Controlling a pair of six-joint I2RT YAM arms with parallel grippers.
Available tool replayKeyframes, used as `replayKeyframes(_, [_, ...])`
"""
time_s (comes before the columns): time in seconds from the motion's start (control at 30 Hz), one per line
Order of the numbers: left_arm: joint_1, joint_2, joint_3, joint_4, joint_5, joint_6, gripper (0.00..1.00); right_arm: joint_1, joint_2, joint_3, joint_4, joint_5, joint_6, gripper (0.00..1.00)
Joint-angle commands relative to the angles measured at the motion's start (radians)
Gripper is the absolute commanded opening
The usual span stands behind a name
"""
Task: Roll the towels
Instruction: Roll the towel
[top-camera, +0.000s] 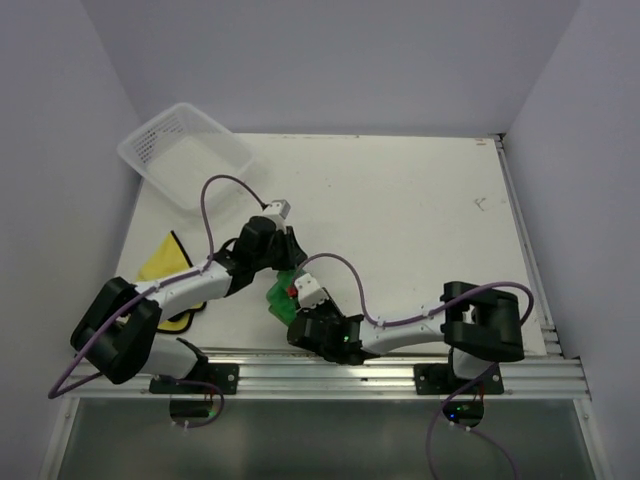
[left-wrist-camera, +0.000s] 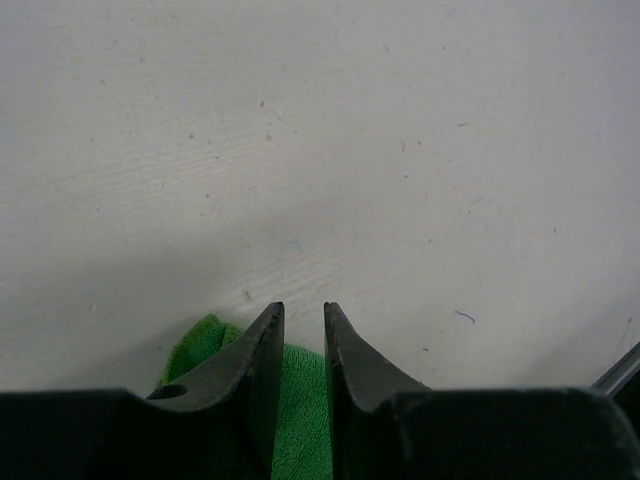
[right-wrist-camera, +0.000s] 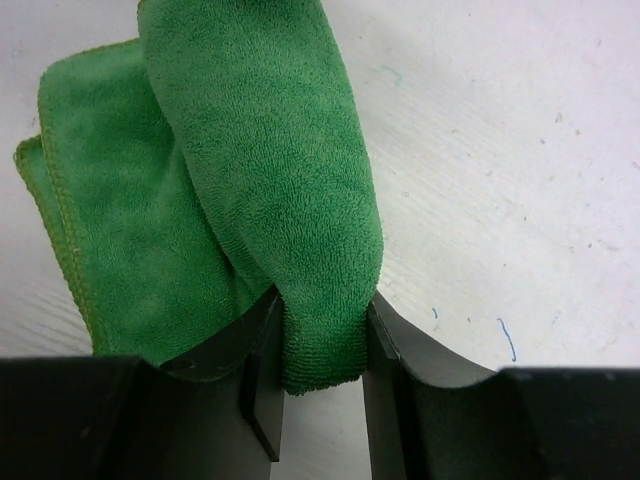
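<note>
Right now the green towel (top-camera: 278, 300) lies on the white counter (top-camera: 420, 220) near its front edge, between the two arms, and both sets of fingers meet at it.

Seen from the right wrist, the right fingers (right-wrist-camera: 395, 345) pinch a thick, rolled-looking fold of the towel. The fold runs up and away from them, and its folded end sits squeezed in between. To the left of the fold in that view, the rest of the cloth lies flat on the counter with its hemmed edge showing.

Seen from the left wrist, the left fingers (left-wrist-camera: 258, 350) stand close together with only a narrow gap, tips low over the counter. Green cloth shows low in that gap and bulges out beside the left-hand finger. Whether they actually grip it I cannot tell.

From above, the two wrists sit just beside each other over the towel. The yellow towel (top-camera: 163, 262) lies flat near the counter's left edge, partly under the left arm, with a black edge showing at its near side. A white mesh basket (top-camera: 185, 150) sits at the far left corner, well apart from both towels.
</note>
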Motion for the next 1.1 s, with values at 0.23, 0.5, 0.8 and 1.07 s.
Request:
replayKeyframes(0.23, [0.001, -0.127, -0.118, 0.022, 0.064, -0.042, 0.25, 0.153, 0.28, 0.254, -0.252, 0.261, -0.106, 0.35])
replayKeyframes(0.5, [-0.028, -0.188, -0.203, 0.051, 0.079, -0.094, 0.25, 0.197, 0.394, 0.366, -0.313, 0.287, -0.153, 0.39])
replayKeyframes(0.8, [-0.079, -0.158, -0.31, 0.107, 0.007, -0.115, 0.25, 0.2, 0.363, 0.359, -0.3, 0.267, -0.17, 0.44])
replayKeyframes(1.07, [-0.079, -0.107, -0.377, 0.179, -0.011, -0.118, 0.26, 0.176, 0.216, 0.296, -0.226, 0.192, -0.163, 0.61])
